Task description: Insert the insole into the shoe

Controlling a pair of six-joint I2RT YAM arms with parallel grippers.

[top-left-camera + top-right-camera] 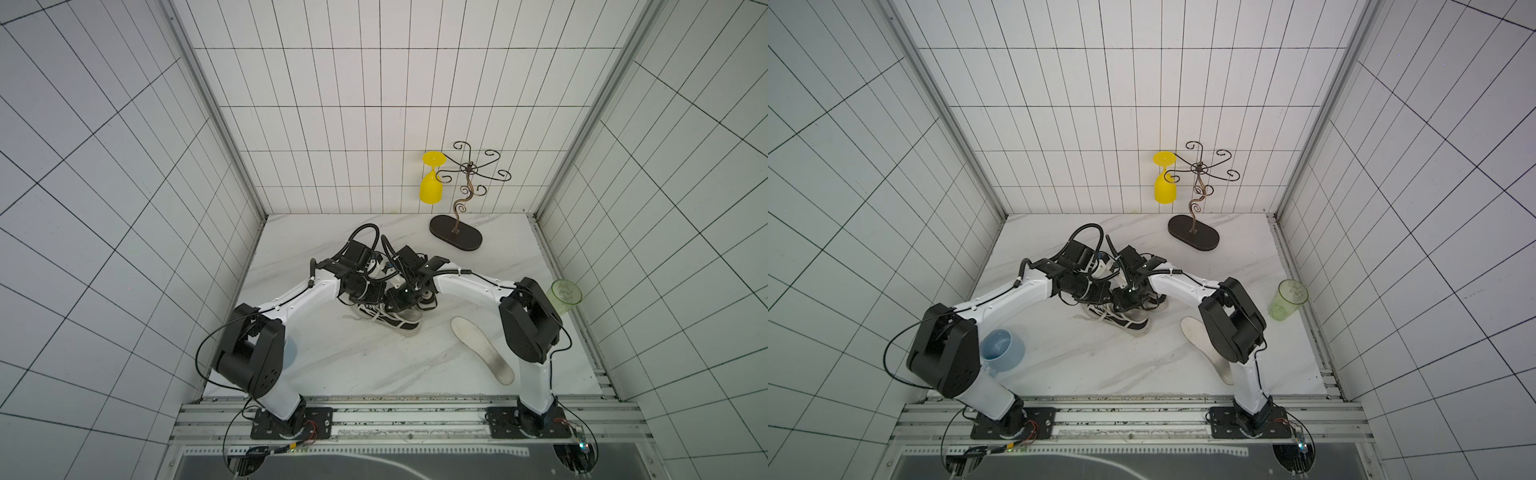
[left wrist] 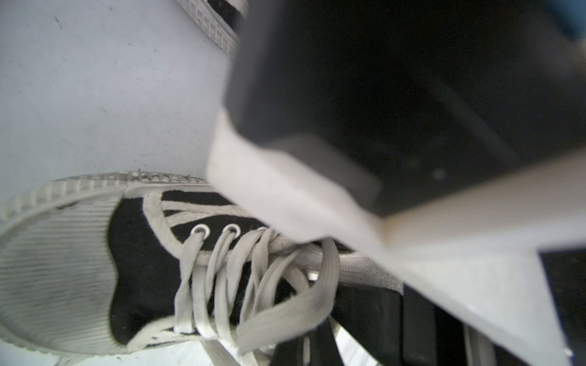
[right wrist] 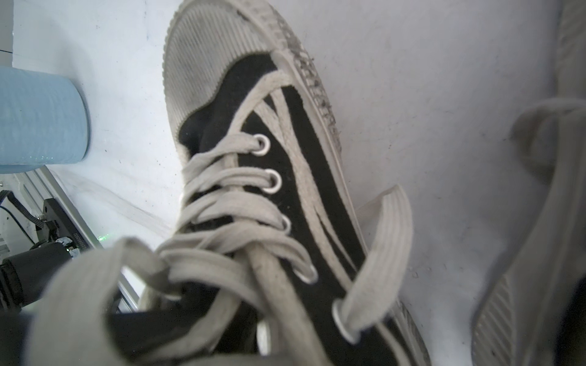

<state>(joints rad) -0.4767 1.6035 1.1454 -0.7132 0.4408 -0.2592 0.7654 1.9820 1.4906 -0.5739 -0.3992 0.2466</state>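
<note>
Jaws buried under both arms — left gripper (image 1: pixel 371 296) fully closed, right gripper (image 1: pixel 400 302) — opening I cannot tell, ribbed-toe canvas shoe (image 1: pixel 395 323), flat oval insole (image 1: pixel 478 347).

The shoe (image 3: pixel 285 152) is showing black cloth with a faintly fuzzy nap, while its toe cap (image 3: pixel 196 63) is looking like ribbed matt rubber, scuffed grey. Flat woven laces (image 3: pixel 222 206) are passing through shiny metal eyelets (image 3: pixel 272 182). At lower right in a top view, the insole (image 1: pixel 478 349) is appearing matt and off-white, greyer toward one end. The surface (image 1: pixel 353 365) is looking smooth, white and marble-veined. At upper right the stand (image 1: pixel 469 241) is showing dark wrought wire over a matt base, and the yellow glass (image 1: pixel 430 189) is looking like translucent plastic. The green cup (image 1: pixel 1287 299) is appearing clear and glossy; the blue mug (image 1: pixel 1003 349) is looking matt.
</note>
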